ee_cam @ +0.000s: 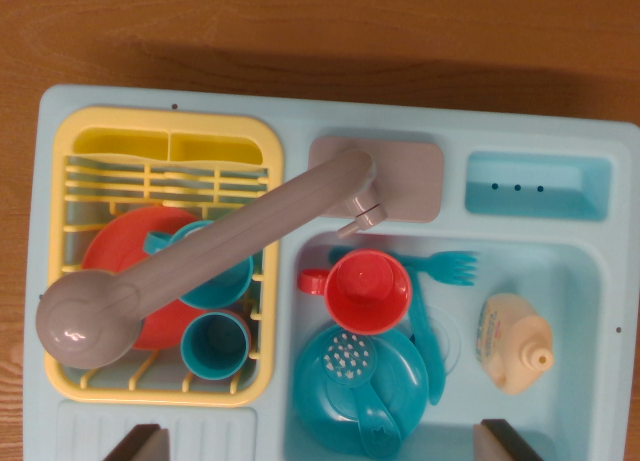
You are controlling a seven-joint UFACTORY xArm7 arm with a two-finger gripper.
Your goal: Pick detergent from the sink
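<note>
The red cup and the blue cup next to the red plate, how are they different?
The red cup sits in the sink basin; the blue cup stands in the yellow dish rack. The red cup shows a handle pointing toward the wrist view's left; no handle shows on the blue cup. The red cup looks a little wider than the blue cup. Both stand upright with their open tops facing the camera, and both look empty.

Pale blue sink unit (620, 281) on brown wood-grain table (320, 31). Yellow rack (265, 141), grey faucet (200, 261), red plate (120, 246), teal cups (215, 346). Red mug (365, 289), teal fork (450, 266), teal plate (405, 381) (white-dotted strainer). Cream detergent bottle (512, 343), faint blue label.
</note>
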